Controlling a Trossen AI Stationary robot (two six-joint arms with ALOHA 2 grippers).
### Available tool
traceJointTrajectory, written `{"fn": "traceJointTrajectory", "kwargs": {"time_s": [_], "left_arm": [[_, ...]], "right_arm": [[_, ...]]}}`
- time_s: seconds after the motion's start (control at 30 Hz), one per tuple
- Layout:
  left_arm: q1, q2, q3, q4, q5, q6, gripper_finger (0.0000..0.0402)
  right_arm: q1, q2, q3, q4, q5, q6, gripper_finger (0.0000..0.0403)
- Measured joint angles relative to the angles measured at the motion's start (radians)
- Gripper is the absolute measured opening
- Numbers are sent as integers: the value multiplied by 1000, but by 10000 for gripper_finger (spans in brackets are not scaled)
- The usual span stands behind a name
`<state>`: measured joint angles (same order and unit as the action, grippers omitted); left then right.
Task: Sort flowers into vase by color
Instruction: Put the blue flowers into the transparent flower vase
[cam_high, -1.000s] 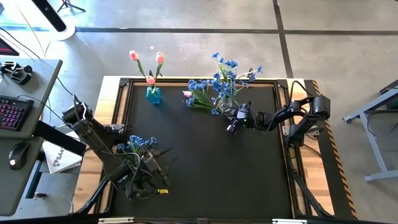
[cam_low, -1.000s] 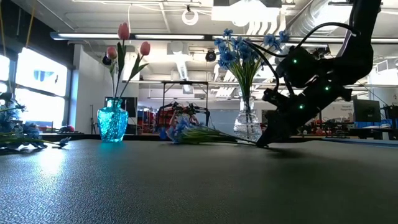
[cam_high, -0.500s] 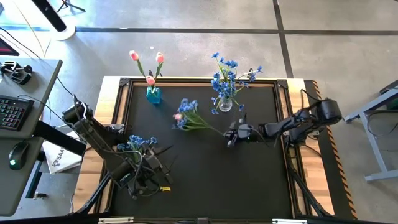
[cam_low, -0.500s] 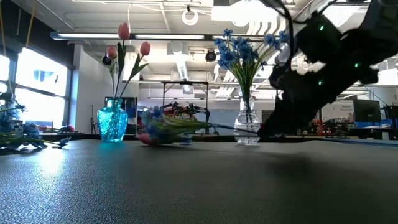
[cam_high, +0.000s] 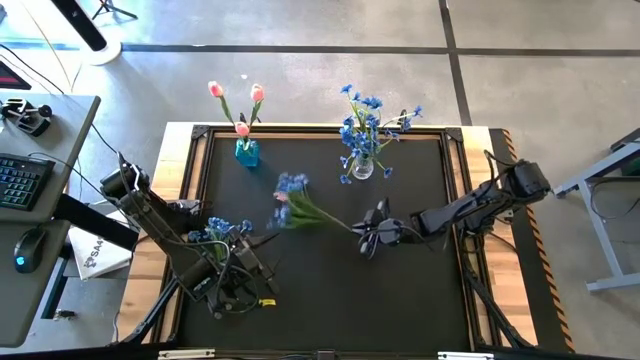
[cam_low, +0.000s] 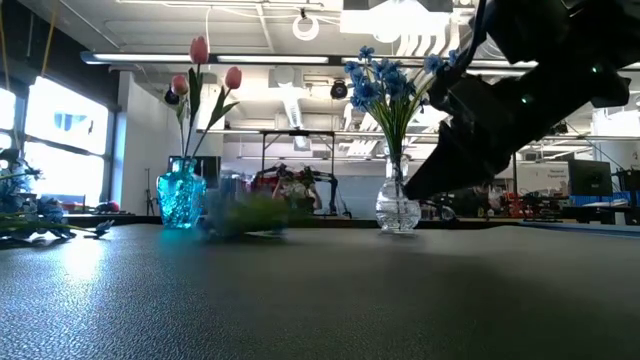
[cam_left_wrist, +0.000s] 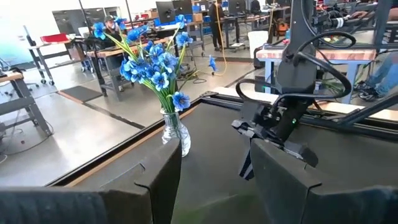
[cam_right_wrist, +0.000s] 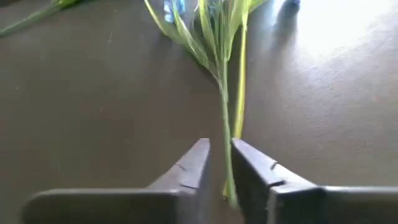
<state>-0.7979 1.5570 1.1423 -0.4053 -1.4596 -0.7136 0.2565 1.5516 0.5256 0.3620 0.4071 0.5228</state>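
On mat (cam_high: 330, 290): 2 vases (cam_high: 247, 152), 4 tulips (cam_high: 215, 90), 2 loose bunches (cam_high: 295, 205).

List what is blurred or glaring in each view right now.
High view: the dragged flowers smear slightly. Low view: the same flowers are a green blur, the right arm a dark silhouette against bright ceiling lights, with window glare on the table. Right wrist view: blossoms out of focus, glare patch on the mat. Left wrist view: sharp except for a green smear between the fingers.

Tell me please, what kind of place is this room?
Probably a robotics lab or workshop. A keyboard and mouse sit on a desk beside the table, the floor is bare concrete, and workbenches fill the room behind.
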Motion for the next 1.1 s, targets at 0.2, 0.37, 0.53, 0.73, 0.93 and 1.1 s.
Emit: {"fn": "traceJointTrajectory", "kwargs": {"time_s": [0.2,0.37,0.53,0.73,0.93,1.1], "left_arm": [[0,0,0,2,28,0,181],[0,0,0,11,46,-17,181],[0,0,0,11,49,-53,181],[0,0,0,13,52,-61,181],[0,0,0,9,67,-52,181],[0,0,0,9,71,-53,181]], "right_arm": [[-9,19,2,0,-72,-82,164],[-28,23,66,2,-82,-238,209],[-67,97,151,1,-84,-383,207],[-112,254,259,-10,-67,-409,179],[-134,330,350,-113,-67,-408,114],[-148,335,365,-152,-72,-393,51]]}}
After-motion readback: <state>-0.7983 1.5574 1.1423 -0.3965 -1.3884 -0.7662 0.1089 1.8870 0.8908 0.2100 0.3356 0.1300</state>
